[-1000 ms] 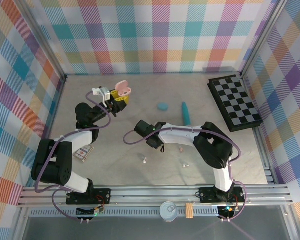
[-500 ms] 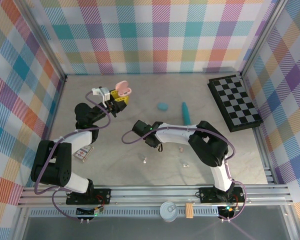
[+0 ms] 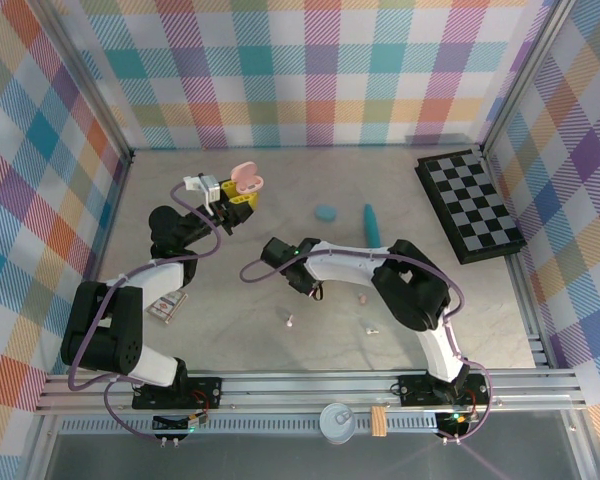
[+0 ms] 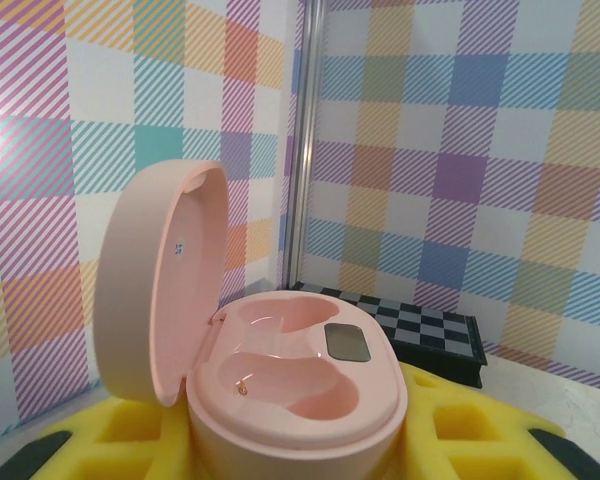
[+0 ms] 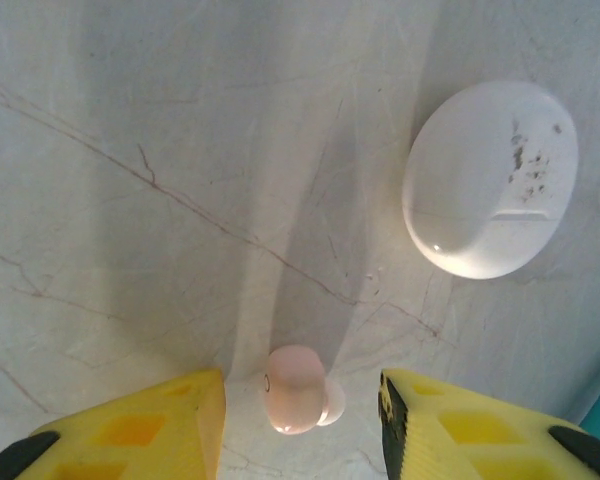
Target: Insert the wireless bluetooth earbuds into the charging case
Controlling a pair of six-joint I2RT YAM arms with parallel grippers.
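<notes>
My left gripper point(image 3: 234, 197) is shut on the open pale pink charging case point(image 3: 246, 179), held up at the back left. In the left wrist view the charging case point(image 4: 300, 375) sits between yellow fingers point(image 4: 480, 440), lid up, both wells bare. My right gripper point(image 5: 302, 385) is open and points down at the table, with a pale pink earbud point(image 5: 295, 388) lying between its yellow fingers point(image 5: 150, 435), a gap on each side. In the top view the right gripper point(image 3: 307, 283) is mid-table. Another pink earbud point(image 3: 361, 298) and two white earbuds point(image 3: 289, 320) point(image 3: 369, 327) lie on the table.
A closed white oval case point(image 5: 490, 180) lies just beyond the right gripper. A blue case point(image 3: 326, 213) and a long teal stick point(image 3: 370, 225) lie further back. A checkerboard point(image 3: 470, 205) sits at the back right, a small card box point(image 3: 167, 305) near the left arm.
The right arm has slid a little to the left and its jaws have narrowed slightly. The left arm and the pink case have stayed put.
</notes>
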